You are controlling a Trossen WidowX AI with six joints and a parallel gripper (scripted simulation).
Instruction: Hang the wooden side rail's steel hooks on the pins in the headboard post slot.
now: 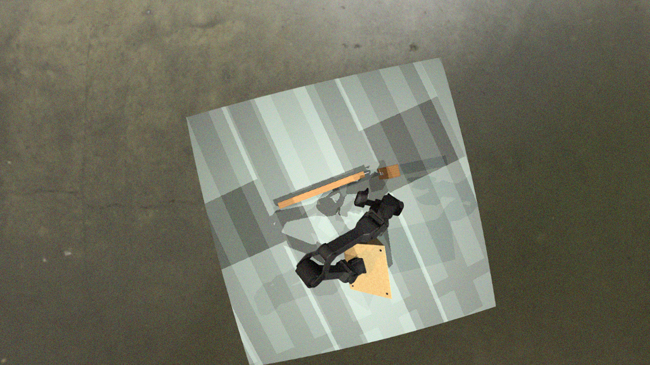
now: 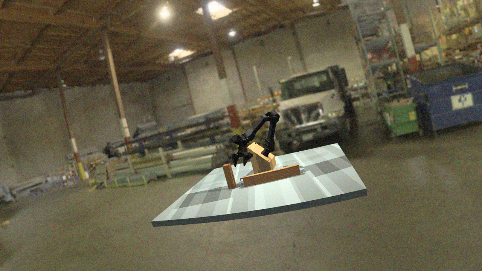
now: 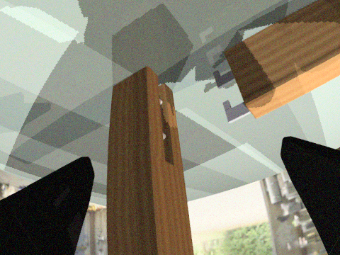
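Our jaws [image 1: 362, 198] [image 2: 240, 164]: one pair, open, unladen. Our side rail [image 1: 320, 191] [image 2: 271, 175] [image 3: 294, 57]: wooden, unhung, near the headboard post [image 1: 389, 172] [image 2: 229, 176] [image 3: 132, 159].

Exterior view: post [image 1: 391, 171] [image 2: 229, 177] [image 3: 132, 159] stands on counter [image 1: 359, 329] [image 2: 263, 198] [image 3: 212, 142], left of rail [image 1: 321, 190] [image 2: 273, 175] [image 3: 297, 57]; rail lies on counter, hooks [image 1: 367, 173] [image 2: 241, 178] [image 3: 235, 113] at post-side end, apart from post; pins [image 3: 163, 136] inside post's slot [image 3: 169, 150]; arm mount [image 1: 375, 272] [image 2: 264, 163] behind rail; hand [image 1: 377, 197] [image 2: 240, 165] [image 3: 189, 158] above counter, between mount and post in top view.

The surface [image 1: 277, 330] [image 2: 330, 195] [image 3: 219, 156] wears pale mint and grey stripes, dark grey patches; headboard post [image 1: 389, 171] [image 2: 229, 176] [image 3: 132, 163] brown, claw [image 1: 374, 197] [image 2: 240, 165] [image 3: 189, 158] black.
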